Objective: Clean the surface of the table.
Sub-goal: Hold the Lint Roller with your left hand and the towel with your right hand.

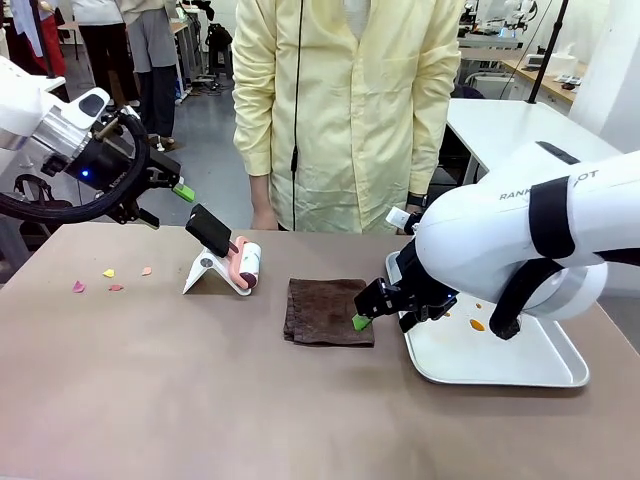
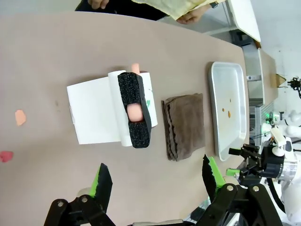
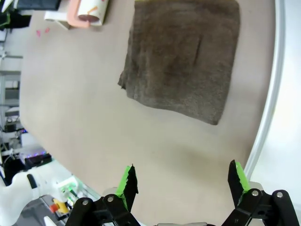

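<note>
The brownish-taupe table point(image 1: 200, 400) carries a folded brown cloth point(image 1: 328, 310) near its middle. A lint roller point(image 1: 232, 256) with a black foam grip rests on a white stand left of the cloth. Small pink and orange scraps point(image 1: 108, 280) lie at the table's left side. My right gripper point(image 1: 372, 312) hangs low at the cloth's right edge, open and holding nothing; its wrist view has the cloth point(image 3: 183, 56) ahead of the open gripper point(image 3: 182, 181). My left gripper point(image 1: 172, 186) is raised above the table's far left, open point(image 2: 155, 181), looking down on the roller point(image 2: 134, 108) and cloth point(image 2: 184, 125).
A white tray point(image 1: 520, 372) with orange spots sits right of the cloth, under my right arm. A person in a pale yellow coat point(image 1: 340, 110) stands at the far edge behind the roller. Bare tabletop stretches along the near side.
</note>
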`<control>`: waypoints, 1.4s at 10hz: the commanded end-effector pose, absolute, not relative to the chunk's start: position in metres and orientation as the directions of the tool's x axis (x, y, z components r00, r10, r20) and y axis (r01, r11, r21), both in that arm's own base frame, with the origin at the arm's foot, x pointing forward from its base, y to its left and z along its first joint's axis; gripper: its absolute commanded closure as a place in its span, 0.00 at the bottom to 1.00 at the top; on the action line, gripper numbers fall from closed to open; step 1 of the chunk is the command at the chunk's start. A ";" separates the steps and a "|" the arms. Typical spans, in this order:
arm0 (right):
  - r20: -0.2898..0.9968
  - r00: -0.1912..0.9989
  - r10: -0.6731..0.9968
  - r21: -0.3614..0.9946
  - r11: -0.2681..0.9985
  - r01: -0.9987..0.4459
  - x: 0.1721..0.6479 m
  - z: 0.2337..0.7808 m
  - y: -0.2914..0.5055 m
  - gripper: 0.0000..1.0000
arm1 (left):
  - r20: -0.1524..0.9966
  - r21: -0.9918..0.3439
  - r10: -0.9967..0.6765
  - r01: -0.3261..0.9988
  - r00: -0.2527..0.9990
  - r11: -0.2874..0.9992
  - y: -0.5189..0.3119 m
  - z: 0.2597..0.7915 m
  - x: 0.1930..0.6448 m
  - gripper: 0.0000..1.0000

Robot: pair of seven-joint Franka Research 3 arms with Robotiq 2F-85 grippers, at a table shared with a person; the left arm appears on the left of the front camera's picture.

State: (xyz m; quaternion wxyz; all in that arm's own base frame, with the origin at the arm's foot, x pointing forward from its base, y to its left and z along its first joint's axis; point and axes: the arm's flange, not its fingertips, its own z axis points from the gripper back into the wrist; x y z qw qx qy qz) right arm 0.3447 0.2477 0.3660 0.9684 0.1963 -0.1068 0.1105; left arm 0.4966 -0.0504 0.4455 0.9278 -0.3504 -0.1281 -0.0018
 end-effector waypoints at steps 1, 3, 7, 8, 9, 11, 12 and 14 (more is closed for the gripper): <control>0.199 0.961 0.194 0.376 0.890 -0.257 0.353 0.358 0.251 0.00 | 0.231 -0.636 0.015 0.139 0.973 0.759 -0.053 0.447 0.498 0.00; 0.214 0.951 0.223 0.441 0.846 -0.298 0.378 0.356 0.258 0.00 | 0.225 -0.598 -0.013 0.148 0.974 0.788 -0.062 0.448 0.516 0.00; 0.202 0.974 0.100 0.423 0.888 -0.179 0.429 0.345 0.284 0.00 | 0.137 -0.588 -0.058 0.128 0.989 0.799 -0.080 0.435 0.546 0.00; 0.191 0.979 0.077 0.400 0.904 -0.149 0.437 0.340 0.289 0.00 | 0.125 -0.591 -0.058 0.121 0.990 0.798 -0.083 0.433 0.549 0.00; 0.187 0.981 0.046 0.368 0.923 -0.114 0.442 0.336 0.291 0.00 | 0.119 -0.594 -0.063 0.122 0.991 0.795 -0.084 0.430 0.550 0.00; 0.192 0.981 -0.043 0.321 0.947 -0.022 0.452 0.326 0.291 0.00 | 0.119 -0.614 -0.049 0.112 0.992 0.782 -0.081 0.422 0.549 0.00; 0.170 0.983 -0.067 0.299 0.954 0.013 0.458 0.322 0.292 0.00 | 0.113 -0.619 -0.044 0.105 0.993 0.778 -0.079 0.417 0.550 0.00; 0.155 0.982 -0.104 0.264 0.963 0.060 0.468 0.315 0.296 0.00 | 0.115 -0.625 -0.023 0.091 0.993 0.775 -0.077 0.411 0.546 0.00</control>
